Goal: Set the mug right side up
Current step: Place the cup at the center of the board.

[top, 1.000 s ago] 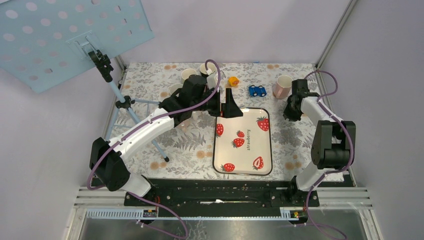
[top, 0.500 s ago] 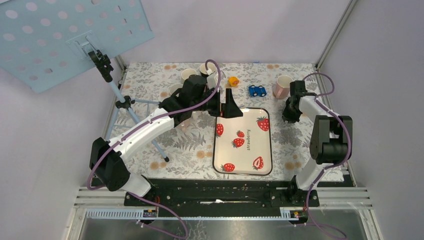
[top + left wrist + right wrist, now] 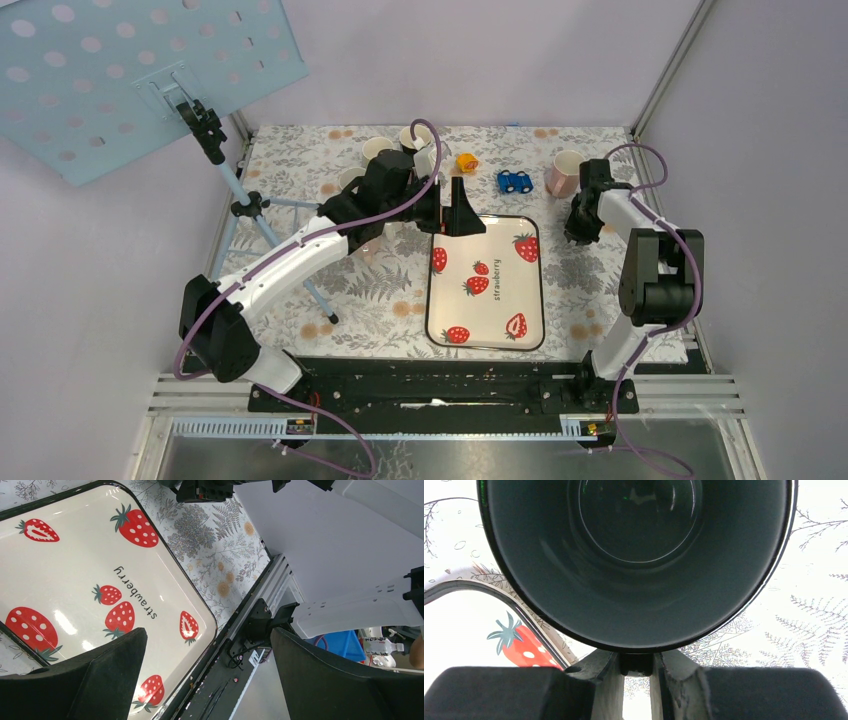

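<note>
Mug [image 3: 639, 555], pinched at its near edge by the right fingers [image 3: 601, 680], mouth facing them, is now upright; left fingers [image 3: 105, 680] wide, empty.

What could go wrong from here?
The right gripper holds the dark mug only by a narrow pinch at its edge; it could slip or swing. The rim of the strawberry tray lies just beside the mug; set down on it, the mug may tip. The pink cup nearby could get bumped.
</note>
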